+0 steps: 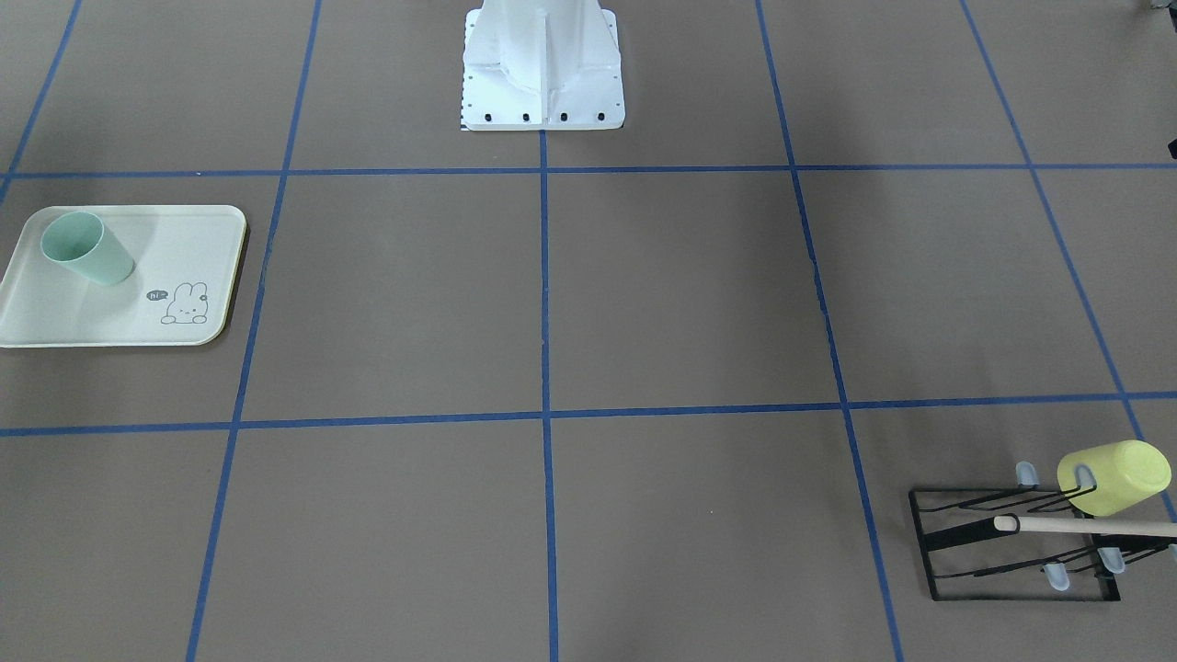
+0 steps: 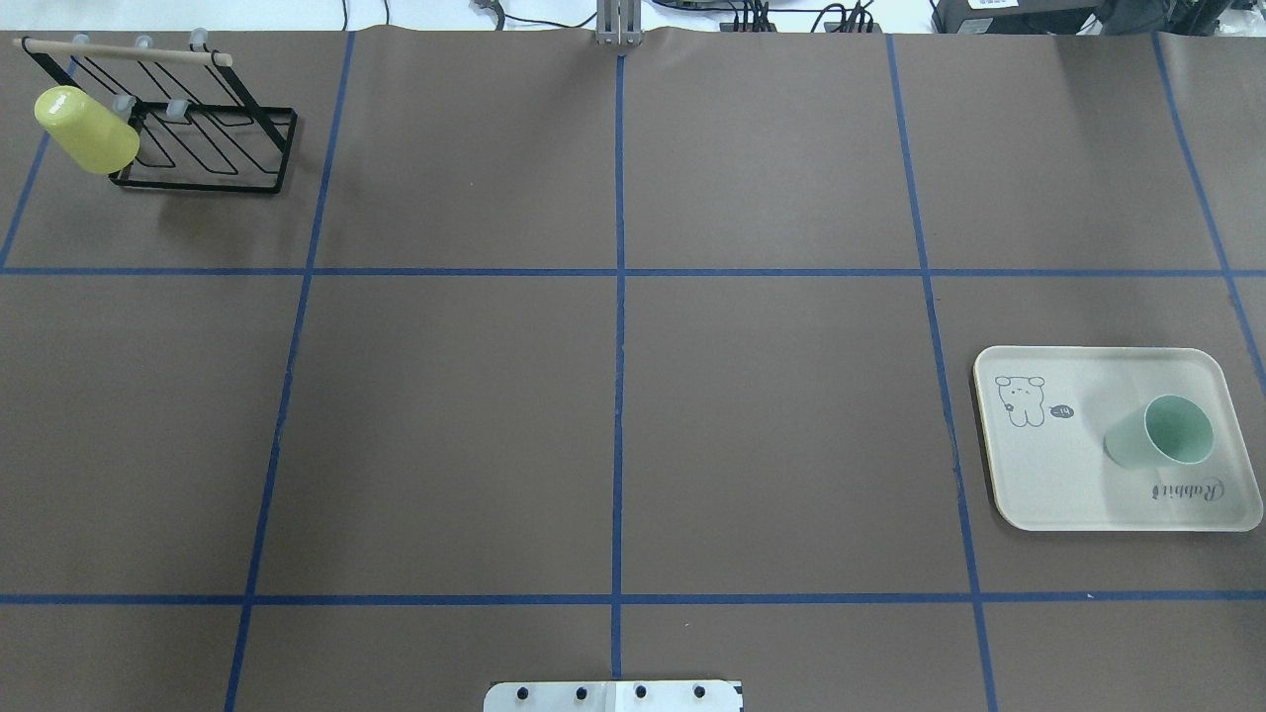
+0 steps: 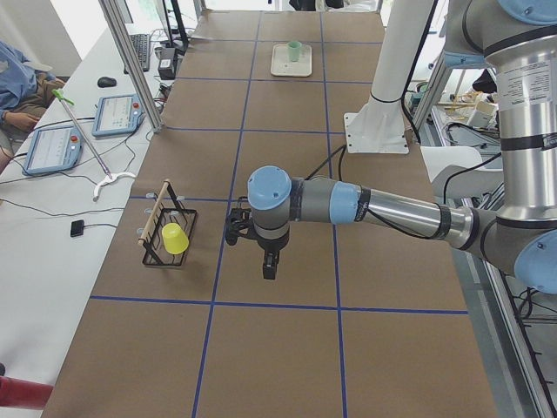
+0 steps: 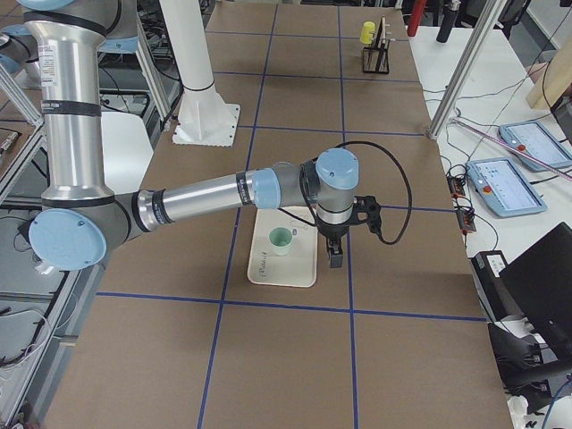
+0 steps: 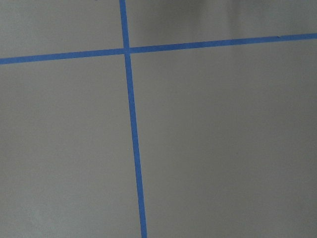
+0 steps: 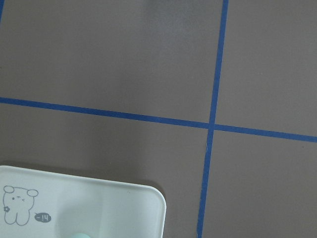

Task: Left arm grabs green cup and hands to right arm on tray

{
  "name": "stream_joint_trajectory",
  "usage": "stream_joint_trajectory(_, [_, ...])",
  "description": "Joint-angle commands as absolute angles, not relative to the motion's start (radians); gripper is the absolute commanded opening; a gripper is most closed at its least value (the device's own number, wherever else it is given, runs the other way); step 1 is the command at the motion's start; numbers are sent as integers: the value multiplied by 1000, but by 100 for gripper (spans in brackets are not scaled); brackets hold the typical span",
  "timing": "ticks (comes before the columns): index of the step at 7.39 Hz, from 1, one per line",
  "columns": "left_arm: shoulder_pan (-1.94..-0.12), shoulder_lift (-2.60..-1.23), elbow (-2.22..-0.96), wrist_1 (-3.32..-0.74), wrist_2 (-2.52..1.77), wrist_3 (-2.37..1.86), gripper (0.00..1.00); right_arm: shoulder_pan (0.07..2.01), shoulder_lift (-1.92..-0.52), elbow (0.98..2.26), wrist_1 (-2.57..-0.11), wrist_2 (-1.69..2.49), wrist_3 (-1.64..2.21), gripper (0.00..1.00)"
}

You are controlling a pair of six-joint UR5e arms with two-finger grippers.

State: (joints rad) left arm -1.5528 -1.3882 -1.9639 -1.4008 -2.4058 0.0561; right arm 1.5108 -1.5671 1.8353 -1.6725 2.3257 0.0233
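While the counter (image 2: 613, 396) has the left arm (image 3: 383, 209) over its left half and the right arm (image 4: 206, 198) near its right edge, the tray (image 2: 1048, 485) lies by that right edge | green cup (image 2: 1162, 435) upright on tray, mouth up | right fingers (image 4: 335, 259) just beside tray, apart from cup | left fingers (image 3: 271, 266) well apart from cup | spread of either pair: cannot tell
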Motion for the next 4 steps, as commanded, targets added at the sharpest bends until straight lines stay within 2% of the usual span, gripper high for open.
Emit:
stream_joint_trajectory(1, [-1554, -1390, -1965, -1401, -2413, 46, 100, 1508, -1563, 1856, -1669, 2326, 23, 100])
stream_joint_trajectory(4, [-1554, -1393, -1968, -1401, -2413, 45, 100, 1496, -1563, 1853, -1670, 2327, 34, 100])
